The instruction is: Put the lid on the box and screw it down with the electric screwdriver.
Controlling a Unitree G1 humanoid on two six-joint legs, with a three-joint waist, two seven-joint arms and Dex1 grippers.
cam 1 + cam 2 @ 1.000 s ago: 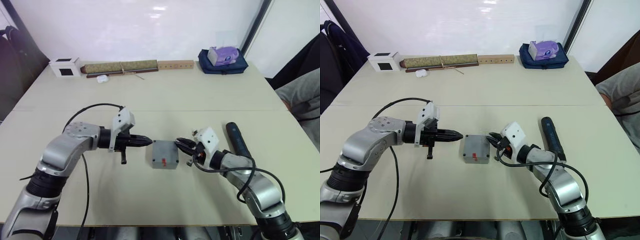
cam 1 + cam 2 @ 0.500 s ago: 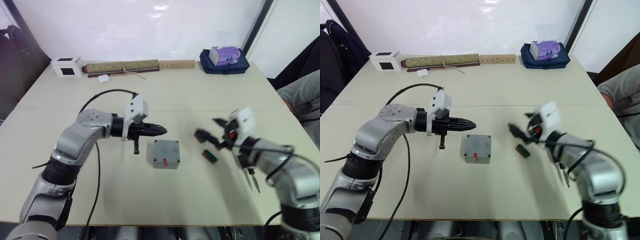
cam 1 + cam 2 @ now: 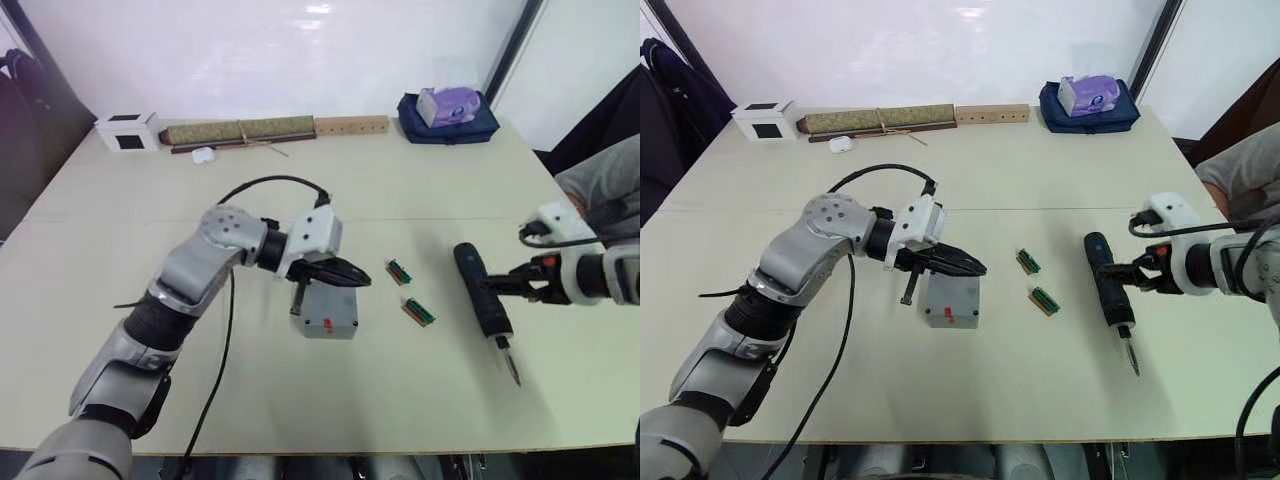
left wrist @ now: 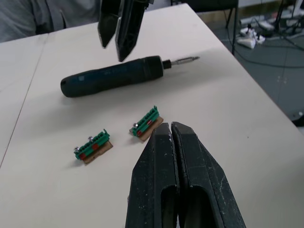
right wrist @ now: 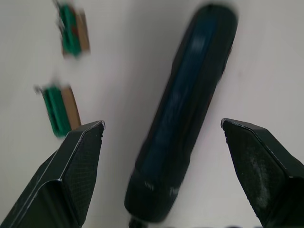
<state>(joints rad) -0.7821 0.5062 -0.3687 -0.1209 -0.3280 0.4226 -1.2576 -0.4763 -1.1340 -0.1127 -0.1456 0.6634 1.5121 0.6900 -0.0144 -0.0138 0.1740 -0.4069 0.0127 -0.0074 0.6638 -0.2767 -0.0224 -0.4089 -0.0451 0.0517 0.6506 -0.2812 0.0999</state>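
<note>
The grey box (image 3: 330, 312) stands mid-table, and its flat top face looks like the lid (image 3: 332, 298) lying on it. My left gripper (image 3: 362, 280) is shut and empty. It hovers just over the box's far edge, pointing right. To the right lies the dark blue electric screwdriver (image 3: 481, 295), its metal bit (image 3: 511, 368) toward the table's front edge. My right gripper (image 5: 161, 124) is open, with one finger on each side of the screwdriver's (image 5: 185, 109) handle and not closed on it.
Two small green parts (image 3: 400, 271) (image 3: 418, 312) lie between box and screwdriver. Along the far edge are a white cube (image 3: 128, 131), a long roll (image 3: 240, 131), a wooden strip (image 3: 352, 127) and a blue bag (image 3: 445, 120). A person's sleeve (image 3: 600, 180) is at the right edge.
My right gripper has opened and swung right, away from the box and over to the screwdriver. My left gripper, still shut, has moved right until it is over the box.
</note>
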